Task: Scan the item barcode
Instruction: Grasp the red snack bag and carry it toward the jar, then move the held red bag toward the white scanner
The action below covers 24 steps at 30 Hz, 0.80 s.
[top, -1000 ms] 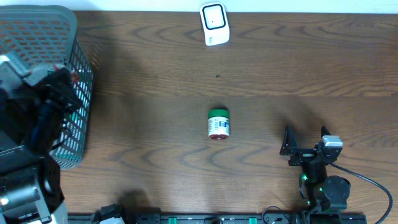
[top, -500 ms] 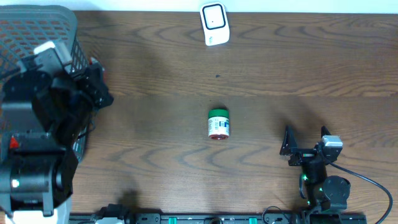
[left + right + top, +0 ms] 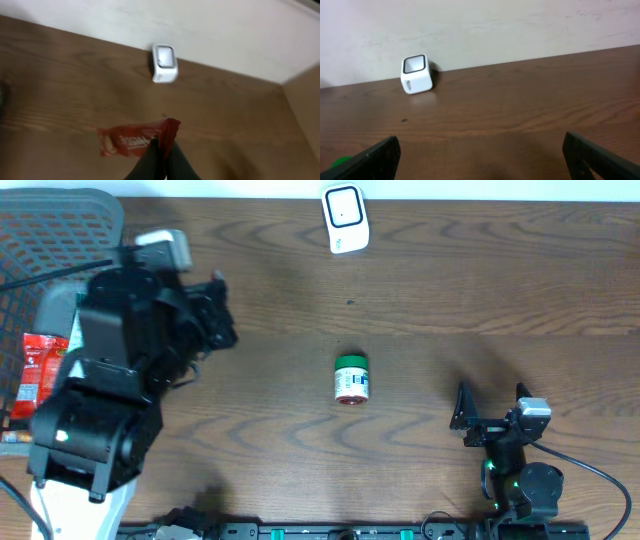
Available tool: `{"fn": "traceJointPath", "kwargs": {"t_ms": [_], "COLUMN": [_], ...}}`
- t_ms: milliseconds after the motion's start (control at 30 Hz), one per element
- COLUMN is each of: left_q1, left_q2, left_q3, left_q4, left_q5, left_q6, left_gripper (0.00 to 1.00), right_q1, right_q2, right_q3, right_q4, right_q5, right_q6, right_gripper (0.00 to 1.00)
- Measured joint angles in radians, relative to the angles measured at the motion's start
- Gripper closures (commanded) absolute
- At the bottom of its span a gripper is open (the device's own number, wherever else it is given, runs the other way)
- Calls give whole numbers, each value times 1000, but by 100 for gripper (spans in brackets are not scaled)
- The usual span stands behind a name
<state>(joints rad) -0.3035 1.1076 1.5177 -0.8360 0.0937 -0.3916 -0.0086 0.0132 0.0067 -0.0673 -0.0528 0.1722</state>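
Observation:
In the left wrist view my left gripper (image 3: 161, 145) is shut on one end of a red snack packet (image 3: 131, 141), which hangs above the wooden table. From overhead the left gripper (image 3: 222, 322) sits just right of the basket, and the arm hides the packet. The white barcode scanner (image 3: 345, 218) stands at the table's far edge; it shows ahead of the packet in the left wrist view (image 3: 164, 62) and at the left of the right wrist view (image 3: 416, 74). My right gripper (image 3: 493, 408) rests open and empty at the near right.
A small green-lidded jar (image 3: 351, 378) lies on its side mid-table, between the two arms. The grey mesh basket (image 3: 60, 225) stands at the far left with another red packet (image 3: 40, 370) inside. A pale wall runs behind the scanner.
The left arm has swung right, from over the basket out above the table. The right arm and the jar have not moved.

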Motion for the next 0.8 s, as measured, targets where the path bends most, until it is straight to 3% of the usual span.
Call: {"fn": "traceJointPath", "kwargs": {"t_ms": [500,800], "left_q1": [-384,-472], "left_q2": [174,377], "left_q3": [3,3], "left_q4": [-32,-70], "left_q5": [-78,-187], "left_q6": [-8,-77], "left_gripper": [93,93], "right_q1": [0,0], "right_q2": [0,0], "right_q3": [0,0], "right_q4": [0,0], "right_q5": [0,0], "right_q6": [0,0], "right_gripper": [1,1]}}
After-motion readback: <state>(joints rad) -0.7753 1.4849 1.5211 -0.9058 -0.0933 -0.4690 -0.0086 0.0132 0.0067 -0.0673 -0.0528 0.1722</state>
